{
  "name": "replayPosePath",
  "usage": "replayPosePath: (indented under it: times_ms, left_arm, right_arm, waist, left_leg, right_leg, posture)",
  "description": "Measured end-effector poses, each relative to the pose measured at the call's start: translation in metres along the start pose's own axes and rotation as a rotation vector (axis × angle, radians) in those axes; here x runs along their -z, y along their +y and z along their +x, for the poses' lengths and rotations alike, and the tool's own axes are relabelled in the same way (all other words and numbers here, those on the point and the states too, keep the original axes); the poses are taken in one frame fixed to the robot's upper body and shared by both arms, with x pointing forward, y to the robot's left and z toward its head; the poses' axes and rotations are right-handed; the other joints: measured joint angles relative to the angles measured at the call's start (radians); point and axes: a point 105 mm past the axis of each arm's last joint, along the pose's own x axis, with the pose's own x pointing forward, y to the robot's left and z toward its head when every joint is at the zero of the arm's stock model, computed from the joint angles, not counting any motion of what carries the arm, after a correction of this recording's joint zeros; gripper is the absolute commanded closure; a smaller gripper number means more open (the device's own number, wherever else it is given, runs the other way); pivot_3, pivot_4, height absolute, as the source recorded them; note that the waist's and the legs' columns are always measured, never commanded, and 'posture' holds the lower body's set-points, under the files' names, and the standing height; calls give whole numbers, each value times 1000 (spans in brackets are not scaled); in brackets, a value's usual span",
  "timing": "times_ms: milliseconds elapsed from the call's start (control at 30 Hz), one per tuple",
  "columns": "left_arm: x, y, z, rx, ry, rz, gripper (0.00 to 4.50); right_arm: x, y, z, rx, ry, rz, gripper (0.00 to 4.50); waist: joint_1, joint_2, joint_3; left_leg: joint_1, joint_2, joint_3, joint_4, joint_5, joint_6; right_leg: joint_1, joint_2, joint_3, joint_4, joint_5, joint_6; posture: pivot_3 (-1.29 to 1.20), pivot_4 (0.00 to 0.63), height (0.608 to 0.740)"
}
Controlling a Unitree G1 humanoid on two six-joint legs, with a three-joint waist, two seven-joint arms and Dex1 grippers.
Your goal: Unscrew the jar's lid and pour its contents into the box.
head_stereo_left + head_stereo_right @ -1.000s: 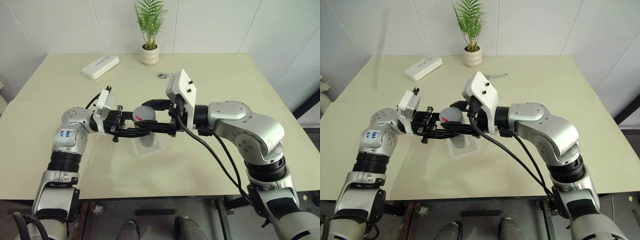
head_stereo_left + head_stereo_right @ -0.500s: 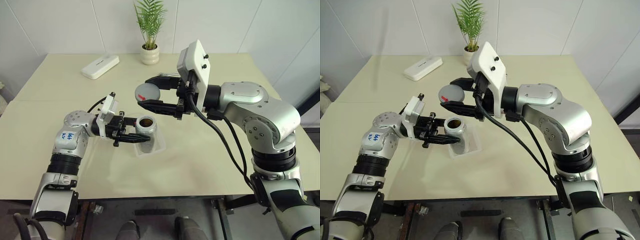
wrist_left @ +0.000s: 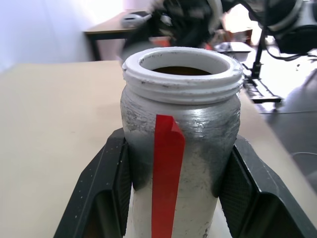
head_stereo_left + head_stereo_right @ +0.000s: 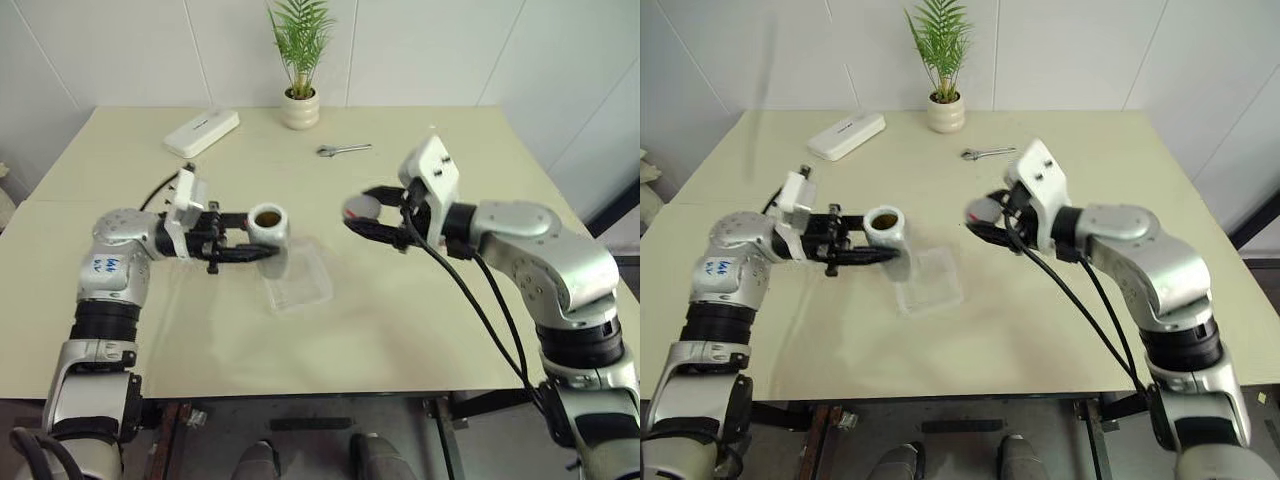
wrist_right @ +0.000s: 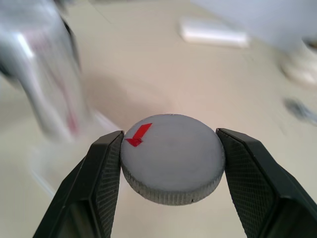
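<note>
Pale worktop [image 4: 420, 330] under white walls, jar and lid parted.

At centre-left of the frame I hold the jar [image 4: 268, 226] upright and open-mouthed in my left gripper [image 4: 262, 240], jaws clamped on its sides, above the box's [image 4: 298, 283] left edge. Right of centre, my right gripper [image 4: 362, 216] has its jaws pinched on the lid [image 5: 172, 157], red mark up. Something brown shows inside the jar; I can't make it out.

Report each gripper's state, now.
Left gripper: shut on the open silvery cylindrical jar with a red label strip.
Right gripper: shut on the round flat grey lid.
</note>
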Motion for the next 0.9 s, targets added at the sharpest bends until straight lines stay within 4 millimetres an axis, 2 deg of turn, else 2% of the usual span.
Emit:
replayPosePath:
  times_ms: [167,300,400,500,700,800,900]
  left_arm:
    - [6,12,-7,-112,16,21,2528]
    - [11,24,-9,-228,29,59,2528]
    - [17,28,-8,-275,38,71,2528]
    - [18,32,-5,-306,36,98,2528]
    - [13,36,-5,-329,40,165,2528]
    - [9,40,-5,-336,43,198,2528]
    - [4,44,-4,-339,52,250,2528]
  right_arm:
    - [42,-10,-3,112,121,70,1598]
    - [91,-4,-2,163,211,187,1598]
    - [113,-4,-4,191,253,219,1598]
    - [114,-2,-2,206,238,221,1598]
    - [120,-1,-5,216,240,227,14]
    - [118,3,-9,204,233,230,14]
    - [103,8,-20,158,197,185,14]
  waist:
    - [1,0,0]
    - [2,0,0]
    - [2,0,0]
    - [-1,0,0]
    - [1,0,0]
    - [2,0,0]
    - [3,0,0]
  left_leg:
    - [0,0,0,0,0,0]
    - [0,0,1,0,0,0]
    - [0,0,1,1,0,0]
    - [1,0,1,1,0,0]
    - [1,0,1,1,0,0]
    - [1,0,1,1,0,0]
    - [1,0,1,1,0,0]
  right_leg:
    - [0,0,0,0,0,0]
    - [0,0,1,0,0,0]
    - [0,0,1,1,0,1]
    - [0,0,1,1,1,1]
    - [0,0,1,1,1,1]
    - [0,0,1,1,1,1]
    - [0,0,1,1,1,1]
  posture:
    - [0,150,740]
    - [0,150,740]
    - [0,150,740]
    - [0,150,740]
    - [0,150,740]
    - [0,150,740]
    - [0,150,740]
